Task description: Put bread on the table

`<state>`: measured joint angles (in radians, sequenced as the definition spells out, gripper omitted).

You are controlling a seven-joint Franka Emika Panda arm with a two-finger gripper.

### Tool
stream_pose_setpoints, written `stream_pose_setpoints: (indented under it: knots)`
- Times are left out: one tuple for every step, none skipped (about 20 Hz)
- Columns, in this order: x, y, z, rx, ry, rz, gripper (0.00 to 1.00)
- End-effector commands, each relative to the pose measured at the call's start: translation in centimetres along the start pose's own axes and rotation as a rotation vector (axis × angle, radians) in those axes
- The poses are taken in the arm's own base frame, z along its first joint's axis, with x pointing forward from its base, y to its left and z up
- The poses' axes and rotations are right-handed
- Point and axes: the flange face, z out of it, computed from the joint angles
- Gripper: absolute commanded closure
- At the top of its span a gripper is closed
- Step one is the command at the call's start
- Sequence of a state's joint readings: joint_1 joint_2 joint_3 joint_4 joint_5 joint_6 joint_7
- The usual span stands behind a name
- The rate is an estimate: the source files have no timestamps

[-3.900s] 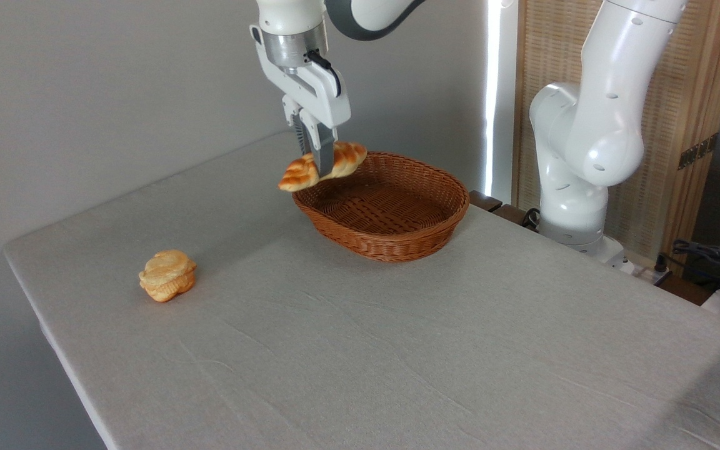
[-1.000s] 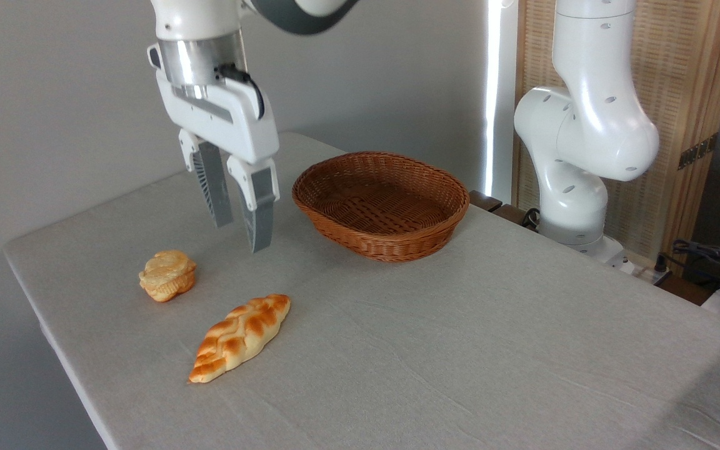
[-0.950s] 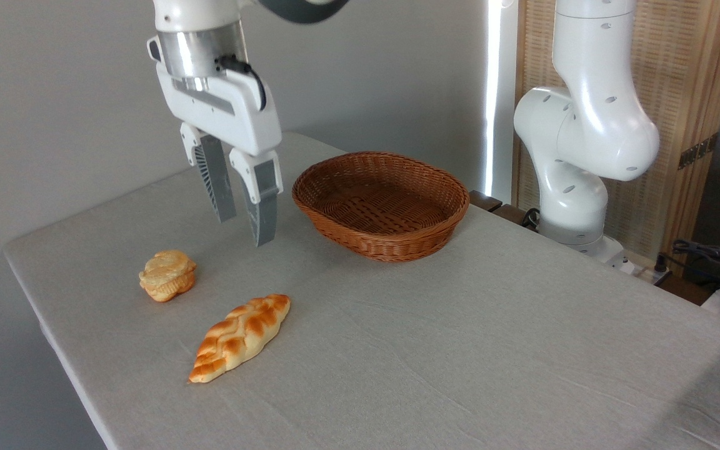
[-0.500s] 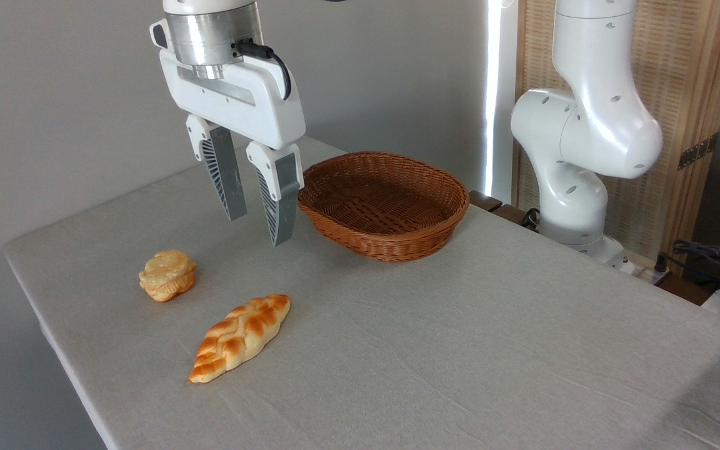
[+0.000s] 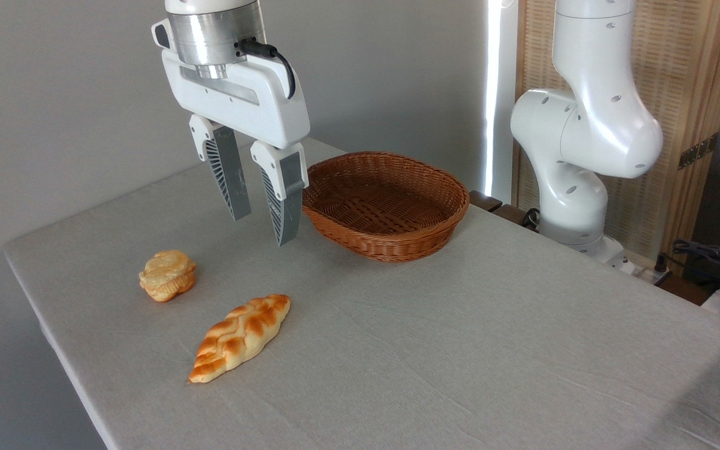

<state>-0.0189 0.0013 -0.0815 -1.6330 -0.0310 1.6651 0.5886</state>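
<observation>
The braided loaf [image 5: 239, 337] lies flat on the grey tablecloth [image 5: 460, 350], near the round pastry [image 5: 167, 275]. The gripper [image 5: 263, 228] hangs above, fingers apart and empty. Best retreat is probably straight upward, clear of the wicker basket [image 5: 391, 247].

Landmark: wicker basket [image 5: 391, 206] on the grey-clothed table [image 5: 460, 350].
Bread [image 5: 240, 337]: braided loaf lying flat on the cloth, well to the basket's front-left — released.
Pastry [image 5: 167, 275]: small and round, left of the basket, near the loaf but apart.
Gripper [image 5: 263, 228]: raised just left of the basket's rim — fingers [image 5: 285, 200] spread, pointing down, holding nothing.
</observation>
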Motion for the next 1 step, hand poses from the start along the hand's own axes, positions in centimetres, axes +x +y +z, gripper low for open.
stream_pose_setpoints:
  knots:
    - [-0.54, -1.01, -0.89, -0.01, 0.002, -0.002, 0.0]
